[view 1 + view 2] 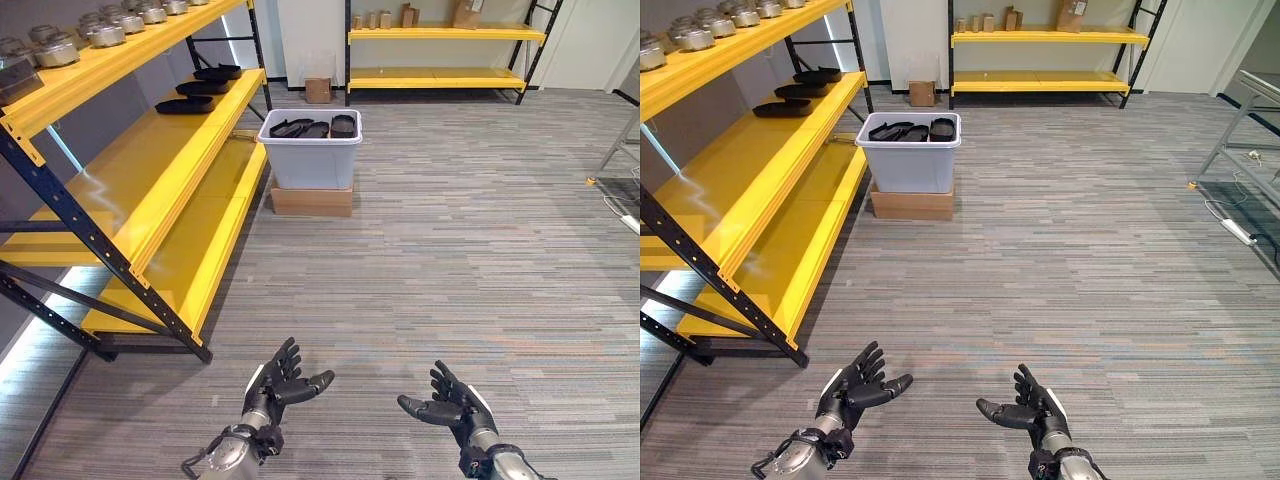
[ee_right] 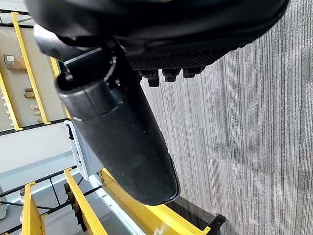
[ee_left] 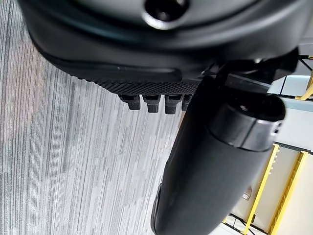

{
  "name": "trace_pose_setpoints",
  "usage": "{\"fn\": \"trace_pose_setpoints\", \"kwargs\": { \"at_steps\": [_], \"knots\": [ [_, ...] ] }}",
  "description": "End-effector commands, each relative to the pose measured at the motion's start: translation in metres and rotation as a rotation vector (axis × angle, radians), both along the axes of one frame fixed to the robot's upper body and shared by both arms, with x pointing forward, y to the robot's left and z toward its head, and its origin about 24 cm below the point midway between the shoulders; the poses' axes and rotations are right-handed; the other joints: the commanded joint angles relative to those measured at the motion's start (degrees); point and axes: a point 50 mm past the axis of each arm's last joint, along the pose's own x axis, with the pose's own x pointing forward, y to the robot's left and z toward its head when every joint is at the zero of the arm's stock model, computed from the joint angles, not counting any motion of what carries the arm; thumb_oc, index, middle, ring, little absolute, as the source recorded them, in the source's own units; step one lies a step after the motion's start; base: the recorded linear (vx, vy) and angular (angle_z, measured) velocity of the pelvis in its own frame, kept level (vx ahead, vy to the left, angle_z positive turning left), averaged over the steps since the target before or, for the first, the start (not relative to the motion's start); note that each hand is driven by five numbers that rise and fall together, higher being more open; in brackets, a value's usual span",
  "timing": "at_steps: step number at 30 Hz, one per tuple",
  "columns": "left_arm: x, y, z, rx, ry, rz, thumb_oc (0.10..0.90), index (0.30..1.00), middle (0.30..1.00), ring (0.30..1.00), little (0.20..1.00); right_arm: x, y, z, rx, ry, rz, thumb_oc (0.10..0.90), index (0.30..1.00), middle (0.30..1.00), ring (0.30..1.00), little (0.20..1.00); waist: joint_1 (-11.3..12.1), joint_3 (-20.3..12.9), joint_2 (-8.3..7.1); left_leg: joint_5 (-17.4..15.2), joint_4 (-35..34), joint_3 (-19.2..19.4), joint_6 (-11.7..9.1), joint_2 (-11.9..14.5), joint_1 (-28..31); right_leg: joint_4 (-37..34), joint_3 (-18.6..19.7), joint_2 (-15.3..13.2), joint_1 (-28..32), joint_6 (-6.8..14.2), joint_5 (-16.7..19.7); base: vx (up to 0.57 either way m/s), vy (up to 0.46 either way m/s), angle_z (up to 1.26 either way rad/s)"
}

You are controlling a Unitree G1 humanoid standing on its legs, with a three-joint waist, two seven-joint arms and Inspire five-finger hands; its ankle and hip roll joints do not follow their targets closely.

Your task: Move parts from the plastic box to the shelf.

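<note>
Facing striped carpet [image 1: 450,250]; plastic box [image 1: 311,160] beside shelf [image 1: 190,150] edge.

Landmark: plastic box [image 1: 310,150] on a cardboard base [image 1: 312,199] | its open top holds black parts [image 1: 313,128] | yellow shelf [image 1: 150,180] stands just left of it, black parts [image 1: 203,88] on the middle tier's far end | carpet [image 1: 450,250] right of and before the box lies open.
</note>
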Motion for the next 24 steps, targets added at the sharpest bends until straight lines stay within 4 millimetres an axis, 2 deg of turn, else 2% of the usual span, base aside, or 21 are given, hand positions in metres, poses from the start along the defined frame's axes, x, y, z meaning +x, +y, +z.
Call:
{"fn": "trace_pose_setpoints", "kwargs": {
  "at_steps": [1,24],
  "knots": [
    [0.0304,0.0019,0.0313,0.006,-0.203,-0.027,0.900,1.000,1.000,1.000,1.000,0.0301,-0.0011,0.0327,-0.020,-0.211,0.051,0.900,1.000,1.000,1.000,1.000,-0.03,-2.26,-1.85,0.30,-0.44,-2.02,-1.97,2.72,-0.07,1.24,0.27,-1.76,0.04,2.02,-0.08,0.00,0.000,0.00],
    [0.0316,0.0025,0.0305,0.019,-0.200,-0.031,0.900,1.000,1.000,1.000,1.000,0.0332,0.0015,0.0345,-0.020,-0.219,0.069,0.900,1.000,1.000,1.000,1.000,0.15,-2.19,-2.21,-0.12,-0.44,-2.28,-1.85,2.66,0.01,1.41,-0.22,-1.95,0.00,2.05,-0.31,0.00,0.000,0.00]
  ]
}}
